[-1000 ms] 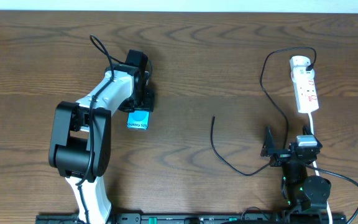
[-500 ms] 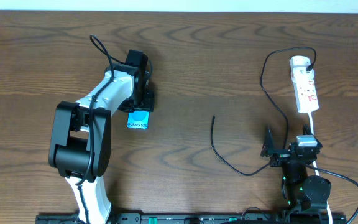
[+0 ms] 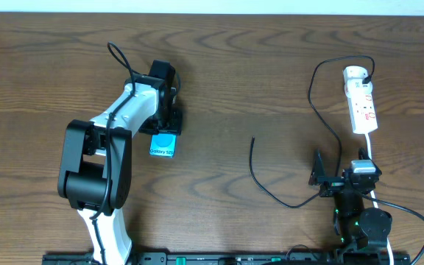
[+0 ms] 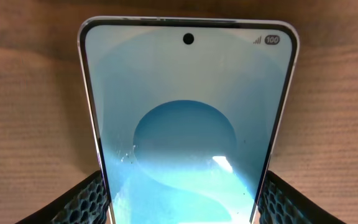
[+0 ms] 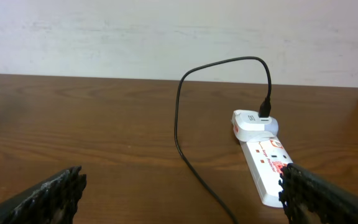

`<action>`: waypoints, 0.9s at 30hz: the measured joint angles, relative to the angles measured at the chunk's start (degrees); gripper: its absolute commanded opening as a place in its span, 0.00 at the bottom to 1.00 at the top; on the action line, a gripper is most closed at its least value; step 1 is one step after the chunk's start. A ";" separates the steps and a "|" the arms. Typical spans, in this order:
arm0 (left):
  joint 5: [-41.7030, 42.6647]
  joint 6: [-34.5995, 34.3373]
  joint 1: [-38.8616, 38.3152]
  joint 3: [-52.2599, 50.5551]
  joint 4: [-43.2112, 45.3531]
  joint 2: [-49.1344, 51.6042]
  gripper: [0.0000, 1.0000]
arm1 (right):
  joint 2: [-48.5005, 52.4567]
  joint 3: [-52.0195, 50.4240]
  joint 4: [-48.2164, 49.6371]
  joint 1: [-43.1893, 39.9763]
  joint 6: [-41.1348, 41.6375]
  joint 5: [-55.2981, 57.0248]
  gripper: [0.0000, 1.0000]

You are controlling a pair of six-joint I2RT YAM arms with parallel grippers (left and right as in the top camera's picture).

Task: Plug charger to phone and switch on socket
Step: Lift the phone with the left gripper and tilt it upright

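Observation:
My left gripper [image 3: 165, 126] is shut on the phone [image 3: 164, 144], left of the table's middle. In the left wrist view the lit cyan phone [image 4: 188, 124] fills the frame, with a black padded finger against each long edge [image 4: 86, 199]. The charger [image 3: 260, 181], a thin black cable, runs from the socket [image 3: 362, 103] at the far right, loops down and ends with its free tip near the table's middle. My right gripper [image 3: 328, 179] stands open near the front right, apart from the cable. The right wrist view shows the charger [image 5: 179, 124] plugged into the socket [image 5: 263, 165].
The socket's white cord [image 3: 369, 151] runs toward the right arm's base. Dark wooden table [image 3: 227, 88] all round. A pale wall [image 5: 166, 31] rises behind the far edge.
The phone in my left gripper has shifted very slightly toward the near edge. The right arm and the cable have not moved.

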 measured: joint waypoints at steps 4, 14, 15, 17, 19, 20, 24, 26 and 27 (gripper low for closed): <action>0.07 0.00 0.00 0.09 -1.40 -0.24 0.07 | 0.00 0.00 -0.02 0.00 0.00 0.00 0.99; 6.27 -4.13 0.00 0.13 -1.95 -15.23 0.07 | 0.00 0.00 -0.02 0.00 0.00 0.00 0.99; 6.51 -6.03 0.00 0.17 -1.97 -16.79 0.08 | -0.02 0.00 0.00 0.00 0.00 0.00 0.99; 6.93 -10.12 0.00 0.17 -1.92 -19.47 0.07 | -0.02 0.00 0.00 0.00 0.00 0.00 0.99; 8.07 -14.23 0.00 0.17 -1.53 -21.90 0.07 | -0.02 0.00 0.00 0.00 0.00 -0.02 0.99; 9.18 -16.85 0.00 0.17 -0.83 -23.26 0.08 | -0.02 0.00 0.00 0.00 0.00 0.00 0.99; 14.12 -25.46 0.31 0.20 1.49 -27.36 0.07 | -0.02 0.00 -0.02 0.00 0.00 0.00 0.99; 17.53 -30.03 1.05 0.20 2.45 -28.61 0.07 | -0.02 0.00 -0.02 0.00 0.00 -0.02 0.99; 19.78 -32.26 1.79 0.20 3.15 -28.87 0.07 | -0.02 0.00 -0.02 0.00 0.00 -0.02 0.99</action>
